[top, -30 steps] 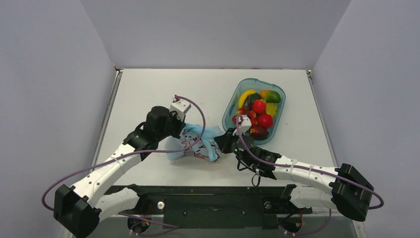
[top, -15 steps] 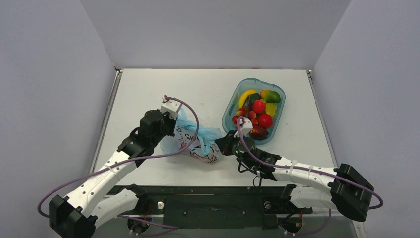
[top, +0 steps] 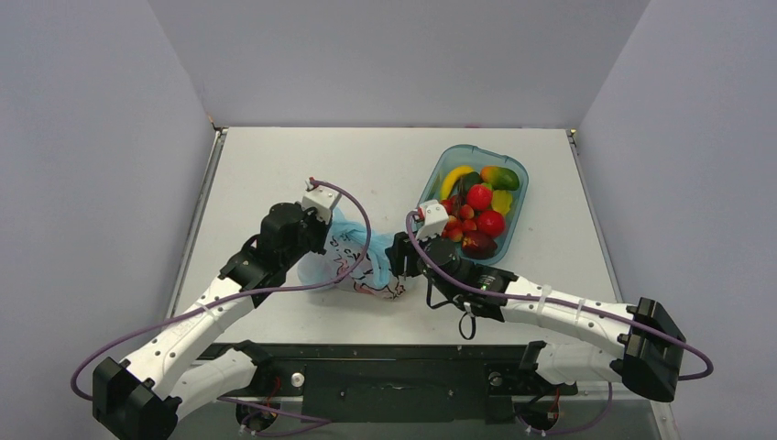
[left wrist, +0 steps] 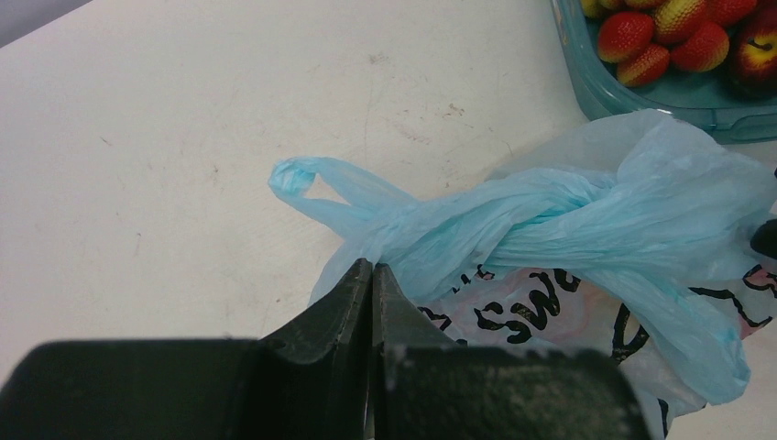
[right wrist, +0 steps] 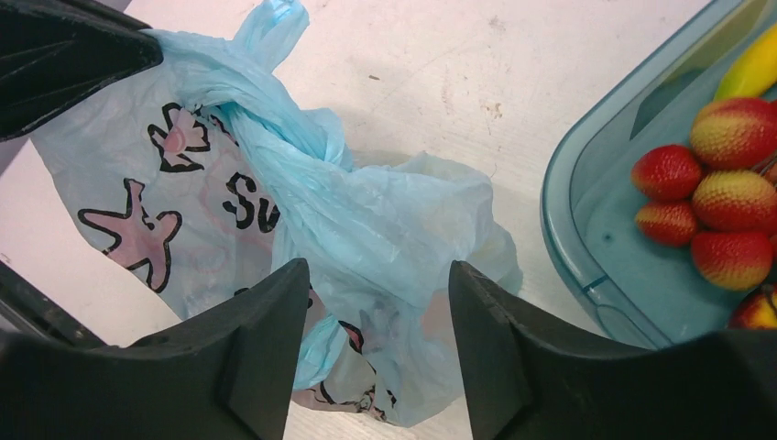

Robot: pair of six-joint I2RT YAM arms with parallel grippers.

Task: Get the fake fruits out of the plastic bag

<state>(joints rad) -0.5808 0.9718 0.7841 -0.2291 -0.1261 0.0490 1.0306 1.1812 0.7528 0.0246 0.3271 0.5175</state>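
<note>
plastic bag (right wrist: 385, 220) neck twisted tight; teal tub (right wrist: 561, 229) just beside, right.

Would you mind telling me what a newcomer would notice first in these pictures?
The crumpled light-blue plastic bag lies mid-table, the left gripper pinched shut on its edge and the right gripper open over it. Beside it, a teal tub holds bright red strawberries and a banana.

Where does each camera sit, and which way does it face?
Top external: above and behind, looking down on the table; both arms show.
Left wrist: on the left arm, facing the plastic bag; shut fingers show.
Right wrist: on the right arm, facing that bag; open fingers show.
Both wrist views share bag and teal tub.
</note>
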